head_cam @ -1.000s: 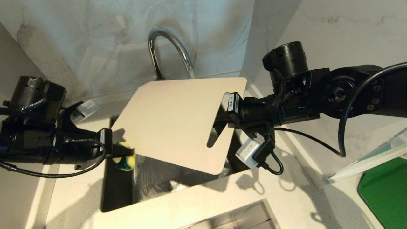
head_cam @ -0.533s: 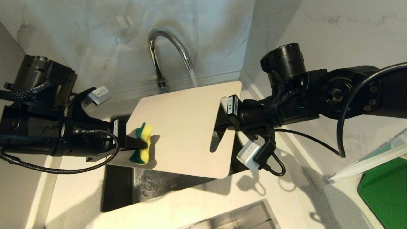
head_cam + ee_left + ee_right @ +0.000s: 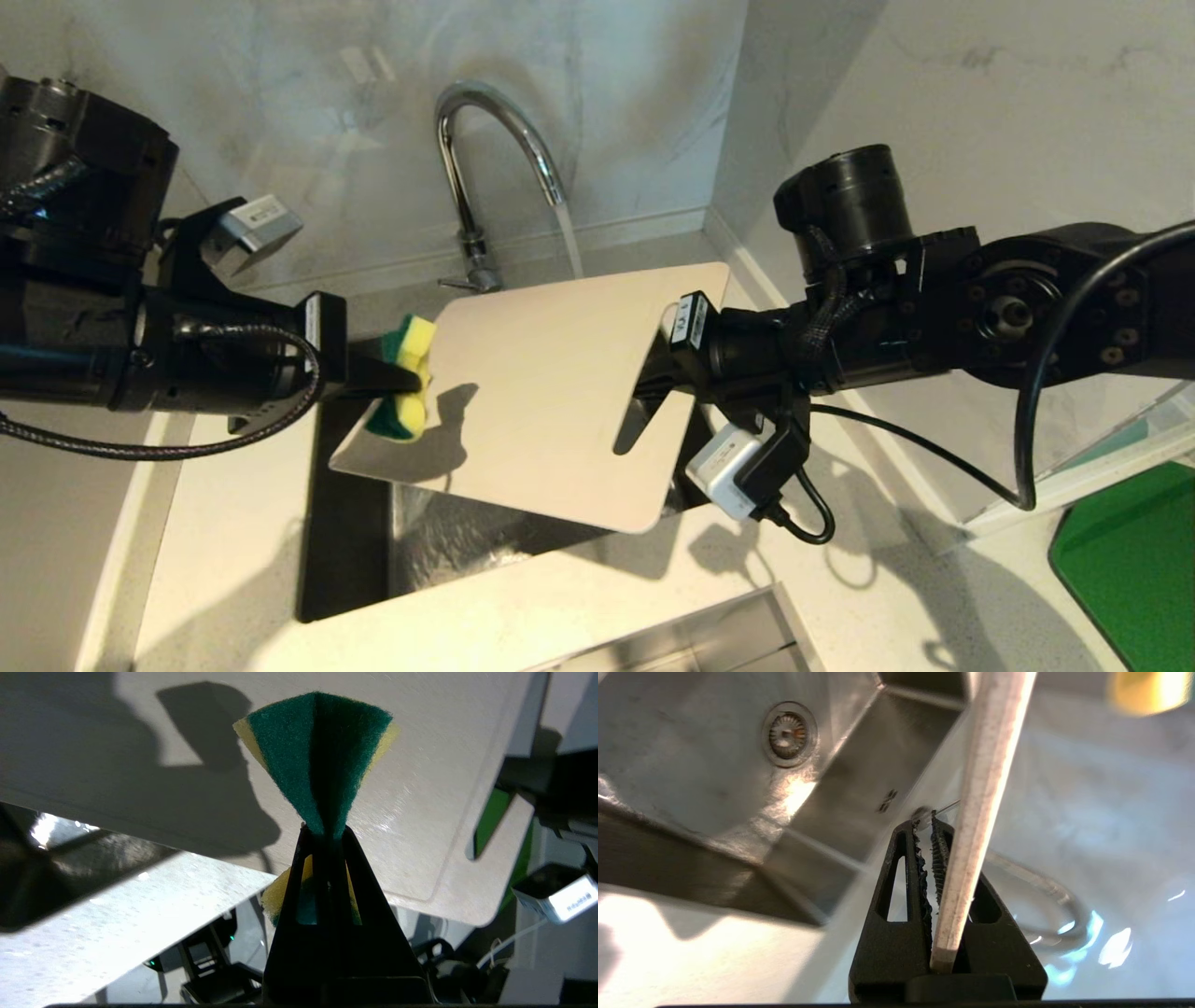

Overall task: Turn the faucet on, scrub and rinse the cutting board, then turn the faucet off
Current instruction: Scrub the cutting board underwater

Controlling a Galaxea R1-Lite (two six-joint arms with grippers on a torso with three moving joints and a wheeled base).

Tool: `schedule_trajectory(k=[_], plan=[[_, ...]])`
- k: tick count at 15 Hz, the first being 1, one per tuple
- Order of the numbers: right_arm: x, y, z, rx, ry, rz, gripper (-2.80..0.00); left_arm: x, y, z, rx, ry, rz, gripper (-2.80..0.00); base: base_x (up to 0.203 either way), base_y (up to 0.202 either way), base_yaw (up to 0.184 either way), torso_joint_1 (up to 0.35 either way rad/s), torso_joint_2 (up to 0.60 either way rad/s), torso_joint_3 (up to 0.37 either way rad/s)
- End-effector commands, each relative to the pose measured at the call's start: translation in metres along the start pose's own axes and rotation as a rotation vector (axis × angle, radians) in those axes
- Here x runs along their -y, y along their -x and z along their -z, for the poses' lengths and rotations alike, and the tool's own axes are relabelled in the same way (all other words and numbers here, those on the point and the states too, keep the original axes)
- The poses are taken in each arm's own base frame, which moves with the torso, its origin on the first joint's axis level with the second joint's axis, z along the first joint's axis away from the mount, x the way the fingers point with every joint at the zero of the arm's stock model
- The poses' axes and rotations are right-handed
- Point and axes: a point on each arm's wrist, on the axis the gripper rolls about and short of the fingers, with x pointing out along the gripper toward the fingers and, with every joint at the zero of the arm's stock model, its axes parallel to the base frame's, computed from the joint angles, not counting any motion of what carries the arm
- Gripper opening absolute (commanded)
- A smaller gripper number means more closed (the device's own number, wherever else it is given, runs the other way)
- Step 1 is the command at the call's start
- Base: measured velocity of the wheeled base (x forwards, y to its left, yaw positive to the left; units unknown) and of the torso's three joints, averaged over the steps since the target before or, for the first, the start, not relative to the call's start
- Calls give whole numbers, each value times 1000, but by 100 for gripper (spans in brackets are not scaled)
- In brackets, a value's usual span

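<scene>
The right end effector clamps the cutting board by one edge, tilted over the sink; the left end effector, clamped on the sponge, could lever it loose.

A pale speckled counter carries a sunken steel sink, its basin wet. The faucet rises from the counter behind the sink. At the far right a green mat lies on the counter.
</scene>
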Motion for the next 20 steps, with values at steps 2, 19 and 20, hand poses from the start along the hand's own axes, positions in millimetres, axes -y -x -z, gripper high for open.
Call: schedule_trajectory(k=[2,19,20], plan=[[1,16,-13,5,-1,10,-280,-17,23,-16,93,1,-51,-280,0,0,0,0,0,0],[-69,104,-105,-203,-302,31,-280,-49,31,-2,40,66,-145,-280,0,0,0,0,0,0],[-73,107,-111,-214,-324,26,-280,-49,31,-2,40,66,-144,-280,0,0,0,0,0,0]])
